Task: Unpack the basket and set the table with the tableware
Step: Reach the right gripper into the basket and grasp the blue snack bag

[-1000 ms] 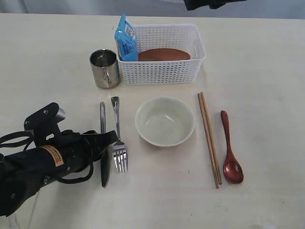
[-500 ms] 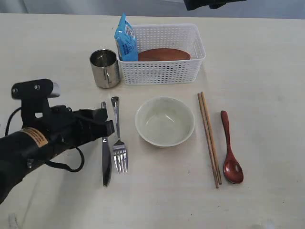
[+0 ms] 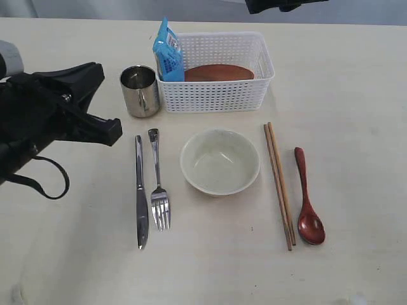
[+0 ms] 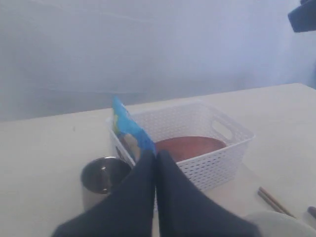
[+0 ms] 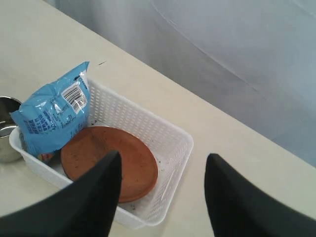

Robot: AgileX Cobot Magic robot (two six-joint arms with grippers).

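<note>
The white basket (image 3: 216, 96) stands at the back of the table (image 3: 356, 127) with the brown plate (image 3: 219, 72) lying inside it. The tableware set out in front: steel mug (image 3: 140, 90), knife (image 3: 140, 190), fork (image 3: 158, 184), cream bowl (image 3: 219, 162), chopsticks (image 3: 278, 184), red-brown spoon (image 3: 306, 203). My left gripper (image 4: 156, 154) is shut and empty, raised at the left and pointing toward mug and basket. My right gripper (image 5: 164, 155) hangs open and empty above the basket's (image 5: 170, 148) end, beside the plate (image 5: 111, 158).
A blue snack packet (image 3: 168, 54) stands upright in the basket's left end, next to the mug. My left arm (image 3: 38, 114) covers the table's left side. A dark part of the right arm (image 3: 286, 5) shows at the top edge.
My left gripper has risen away from the knife and fork toward the back left and has shut empty. The knife stays flat beside the fork. The right arm has not moved.
</note>
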